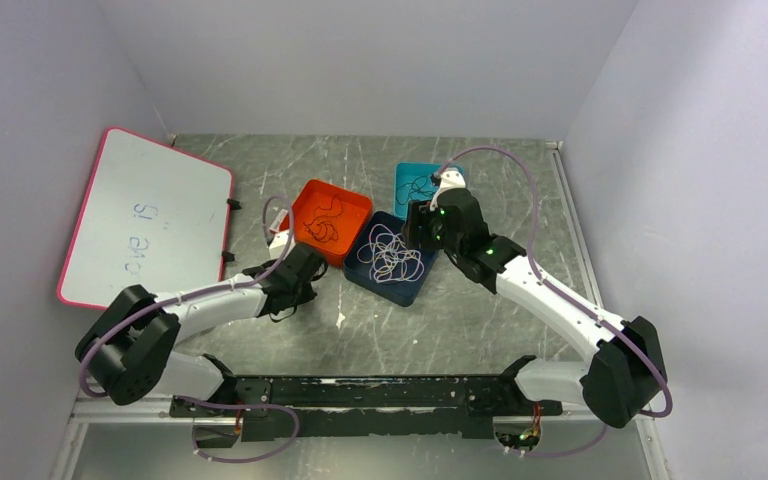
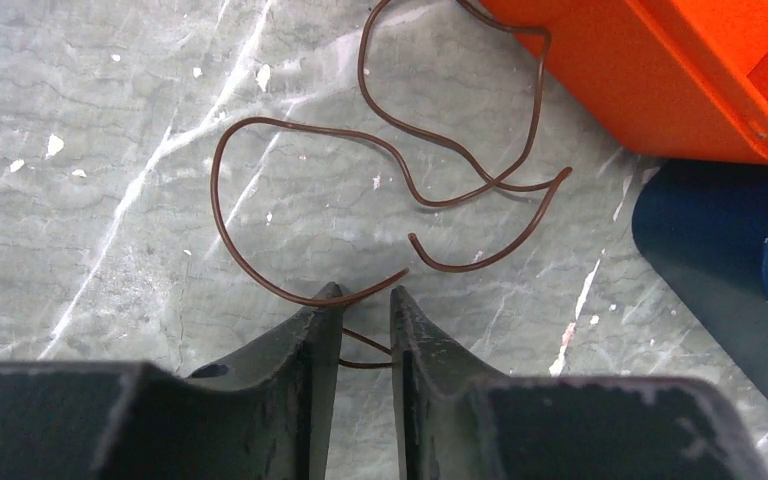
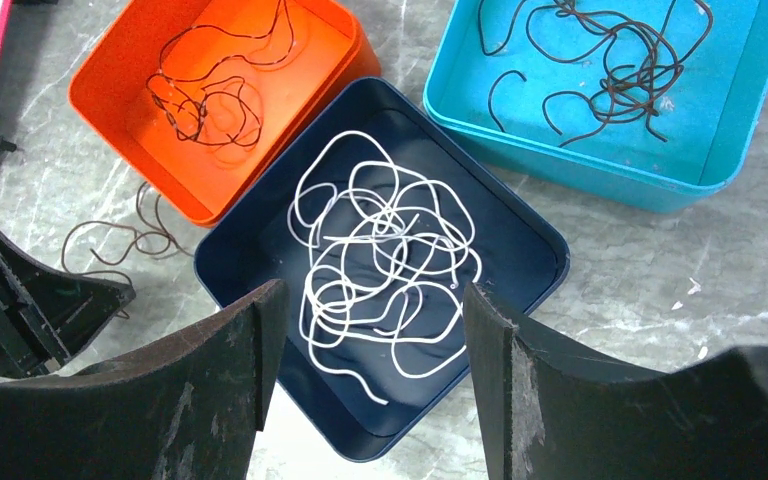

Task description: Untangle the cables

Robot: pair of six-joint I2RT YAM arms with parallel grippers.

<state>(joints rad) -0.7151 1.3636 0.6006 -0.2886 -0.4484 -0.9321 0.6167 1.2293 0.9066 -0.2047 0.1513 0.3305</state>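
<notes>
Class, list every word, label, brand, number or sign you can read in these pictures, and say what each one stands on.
Whiteboard: two short groups of faint blue handwriting, too blurred to read.
Orange tray: no text shows.
Navy tray: no text shows.
Teal tray: no text shows.
Nothing else in any view carries readable writing.

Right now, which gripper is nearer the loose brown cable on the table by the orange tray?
Left. The left gripper is right at the brown cable, fingertips straddling its near loop. The right gripper hovers over the navy tray, well clear of it.
</notes>
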